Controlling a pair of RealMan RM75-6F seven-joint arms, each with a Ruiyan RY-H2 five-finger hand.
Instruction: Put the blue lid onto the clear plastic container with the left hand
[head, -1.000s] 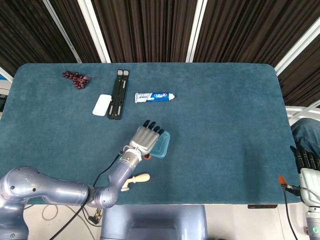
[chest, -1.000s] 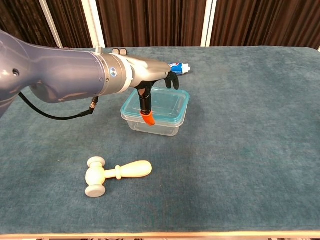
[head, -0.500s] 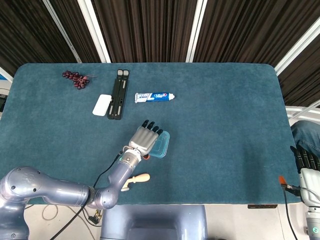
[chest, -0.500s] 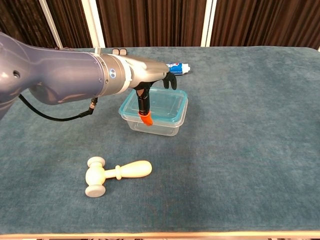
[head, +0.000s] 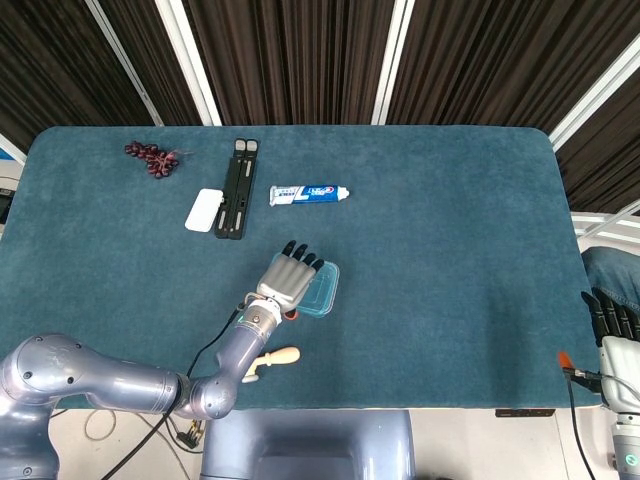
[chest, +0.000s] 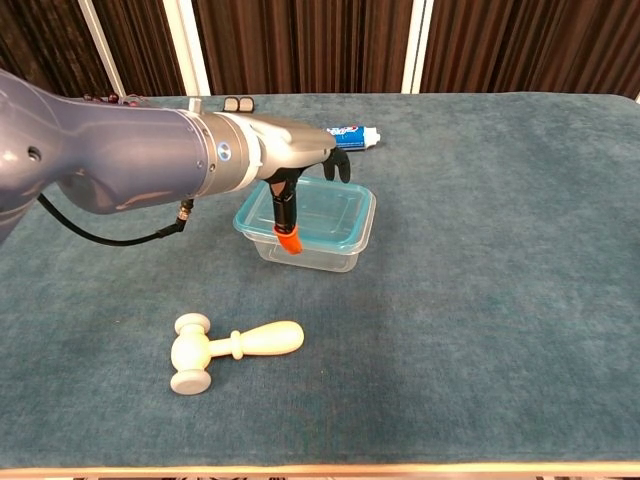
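The blue lid (chest: 335, 205) lies on top of the clear plastic container (chest: 320, 252) near the middle of the table. My left hand (chest: 296, 158) lies over the lid's left part, fingers stretched across the top. Its orange-tipped thumb (chest: 288, 240) hangs down against the lid's near edge, so the hand holds the lid. In the head view the left hand (head: 288, 278) covers most of the lid (head: 324, 290). My right hand (head: 610, 325) rests off the table's right edge, holding nothing, its fingers straight.
A wooden toy mallet (chest: 225, 347) lies on the cloth in front of the container. Behind it lie a toothpaste tube (head: 308, 193), a black folding stand (head: 238, 187), a white case (head: 204, 210) and a bunch of dark grapes.
The left hand has slid the lid slightly left, bringing it less squarely over the container. The right hand has not moved.
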